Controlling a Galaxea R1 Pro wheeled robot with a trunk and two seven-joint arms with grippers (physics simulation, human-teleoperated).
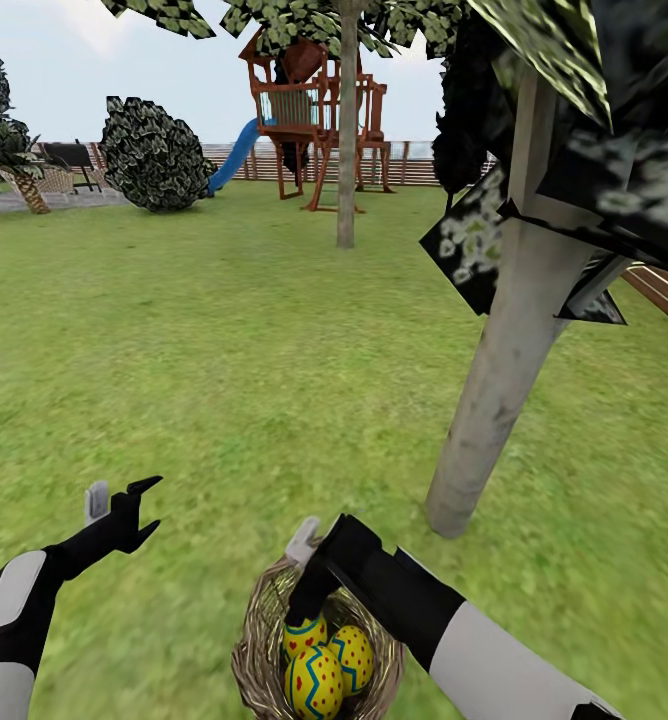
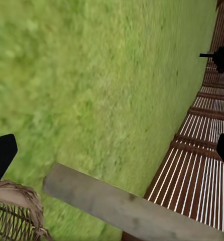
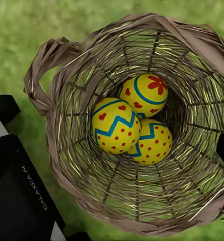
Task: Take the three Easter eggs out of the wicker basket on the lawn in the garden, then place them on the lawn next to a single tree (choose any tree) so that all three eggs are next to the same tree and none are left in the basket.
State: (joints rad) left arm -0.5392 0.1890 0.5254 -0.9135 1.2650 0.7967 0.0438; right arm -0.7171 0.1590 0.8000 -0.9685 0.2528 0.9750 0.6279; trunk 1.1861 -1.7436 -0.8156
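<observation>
The wicker basket point(image 1: 259, 655) stands on the lawn point(image 1: 234, 360) at the near edge of the head view. Inside it lie three yellow Easter eggs point(image 1: 314, 682), point(image 1: 352, 655), point(image 1: 304, 635), touching one another. My right gripper point(image 1: 306, 590) hangs open just over the basket's far rim, pointing down at the eggs. In the right wrist view the eggs point(image 3: 116, 125), point(image 3: 144, 94), point(image 3: 152, 143) rest on the basket point(image 3: 72, 165) floor, with my fingers point(image 3: 4, 108) spread wide. My left gripper point(image 1: 124, 500) is open and empty over grass to the basket's left. A pale-grey tree point(image 1: 504, 360) trunk rises just right of the basket.
A thinner tree point(image 1: 346, 130) stands farther off mid-lawn, in front of the play tower point(image 1: 314, 110) with its blue slide point(image 1: 236, 150). A round dark bush point(image 1: 154, 155) is at back left. The slat fence point(image 1: 664, 290) runs along the right. Open grass spreads left and ahead.
</observation>
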